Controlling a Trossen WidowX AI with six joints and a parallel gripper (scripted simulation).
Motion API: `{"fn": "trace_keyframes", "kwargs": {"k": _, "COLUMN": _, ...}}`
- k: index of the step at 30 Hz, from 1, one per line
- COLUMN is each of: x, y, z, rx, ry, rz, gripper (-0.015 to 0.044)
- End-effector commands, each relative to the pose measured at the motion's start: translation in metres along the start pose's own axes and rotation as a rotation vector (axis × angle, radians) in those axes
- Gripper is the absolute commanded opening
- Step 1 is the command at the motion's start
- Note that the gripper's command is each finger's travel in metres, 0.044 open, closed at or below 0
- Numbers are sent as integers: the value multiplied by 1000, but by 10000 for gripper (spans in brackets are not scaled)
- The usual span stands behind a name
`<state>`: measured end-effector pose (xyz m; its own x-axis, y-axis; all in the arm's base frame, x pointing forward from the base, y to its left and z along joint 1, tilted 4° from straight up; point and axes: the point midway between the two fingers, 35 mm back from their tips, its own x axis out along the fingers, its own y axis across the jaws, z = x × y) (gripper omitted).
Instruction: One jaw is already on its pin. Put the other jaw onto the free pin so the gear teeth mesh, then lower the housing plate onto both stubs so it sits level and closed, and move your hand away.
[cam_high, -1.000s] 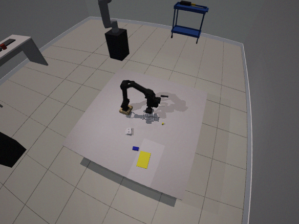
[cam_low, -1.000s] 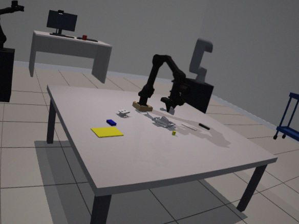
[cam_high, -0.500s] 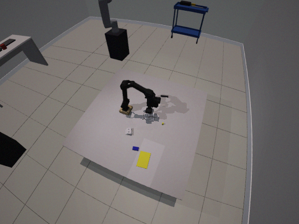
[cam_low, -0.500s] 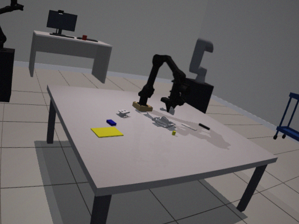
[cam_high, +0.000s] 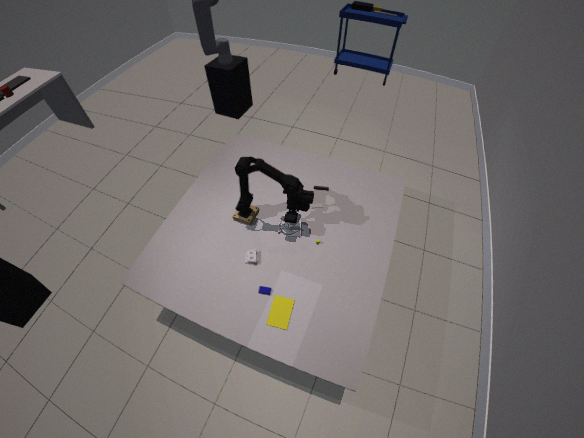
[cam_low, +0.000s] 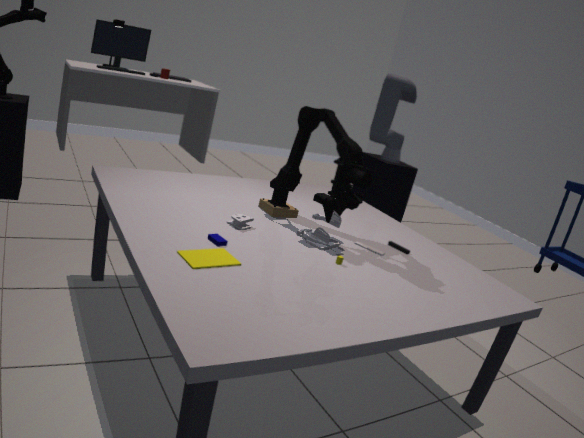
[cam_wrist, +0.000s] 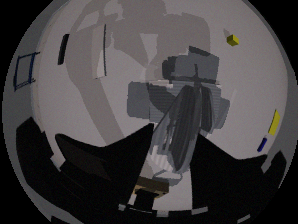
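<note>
My gripper (cam_low: 334, 215) (cam_wrist: 175, 129) is shut on a grey, ribbed jaw (cam_low: 336, 220) (cam_wrist: 181, 132), which hangs tilted above the grey base assembly. The base assembly (cam_high: 292, 230) (cam_low: 320, 241) (cam_wrist: 138, 100) lies on the table under the hand, with a curved grey jaw on it in the exterior view. The pins and gear teeth are too small or hidden to tell. A pale plate with two dark holes, likely the housing plate (cam_high: 252, 256) (cam_low: 242, 218), stands apart from the base assembly, raised a little above the table.
A small yellow block (cam_high: 318, 242) (cam_low: 339, 260) (cam_wrist: 232, 40) lies near the base assembly. A black bar (cam_high: 321, 188) (cam_low: 399, 247) (cam_wrist: 63, 49) and a thin pale strip (cam_low: 369, 248) lie on its other side. A blue block (cam_high: 265, 290) (cam_low: 217, 239) lies beside a yellow sheet (cam_high: 280, 312) (cam_low: 209, 258).
</note>
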<state>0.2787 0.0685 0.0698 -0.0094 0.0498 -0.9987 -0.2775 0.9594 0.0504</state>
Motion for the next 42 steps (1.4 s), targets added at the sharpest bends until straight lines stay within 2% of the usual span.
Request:
{"fn": "trace_keyframes", "kwargs": {"k": 1, "x": 11, "y": 1, "z": -3, "rx": 5, "ry": 17, "rz": 4, "gripper": 134}}
{"fn": "trace_keyframes", "kwargs": {"k": 20, "x": 41, "y": 1, "z": -4, "rx": 9, "ry": 17, "rz": 4, "gripper": 134}}
{"fn": "trace_keyframes", "kwargs": {"k": 42, "x": 42, "y": 1, "z": -5, "rx": 10, "ry": 17, "rz": 4, "gripper": 134}}
